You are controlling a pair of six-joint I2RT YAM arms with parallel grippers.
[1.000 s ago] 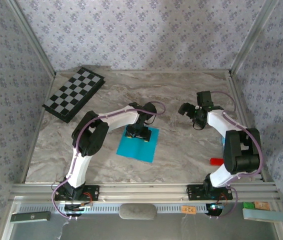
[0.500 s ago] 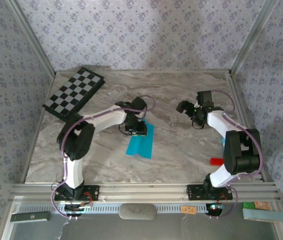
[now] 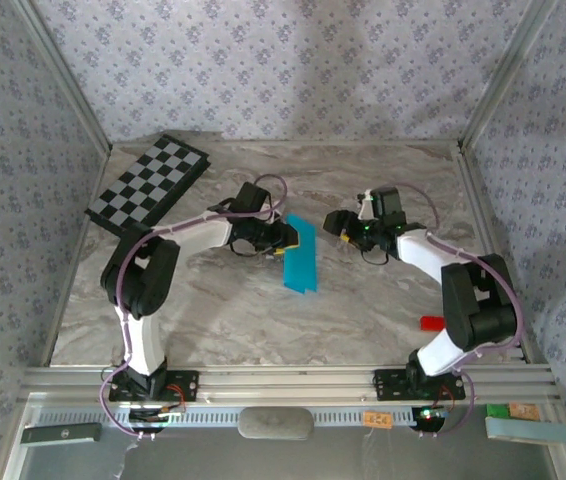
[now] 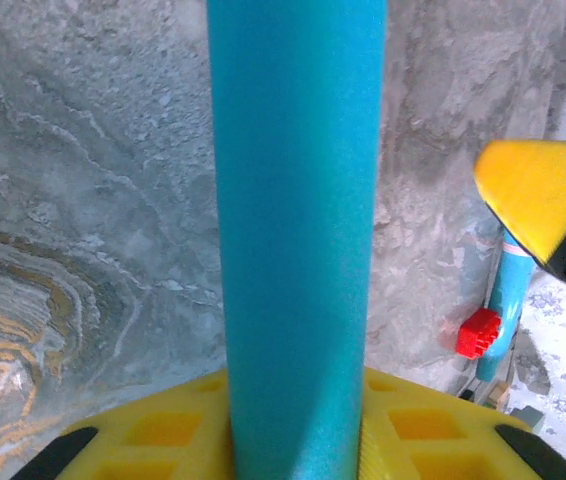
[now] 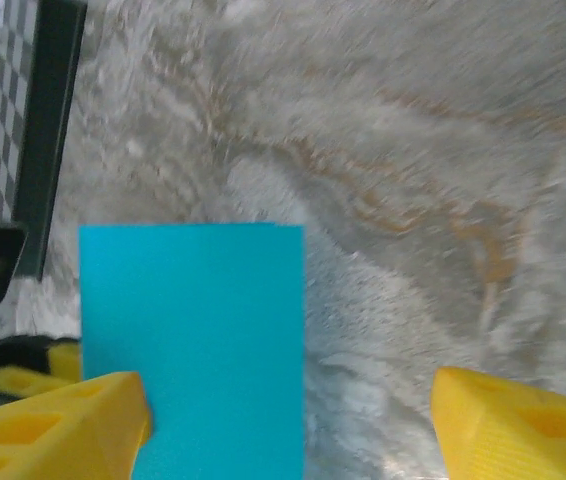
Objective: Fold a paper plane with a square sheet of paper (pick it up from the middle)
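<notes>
Fig. Top view, centre of frame: the square sheet of paper [image 3: 300,252] was seen steeply tilted over the desk [image 3: 363,300], clamped at its upper-left edge by the left pincer [image 3: 275,243]. The right pincer [image 3: 338,226], just right of the sheet, was held w/ jaws apart. In the right wrist view, the sheet was shown lower left, beside one finger [image 5: 58,420].

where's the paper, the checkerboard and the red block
paper [image 3: 301,255]: top view, middle of the sheet
checkerboard [image 3: 149,187]: top view, centre of the board
red block [image 3: 431,322]: top view, its top face
</notes>
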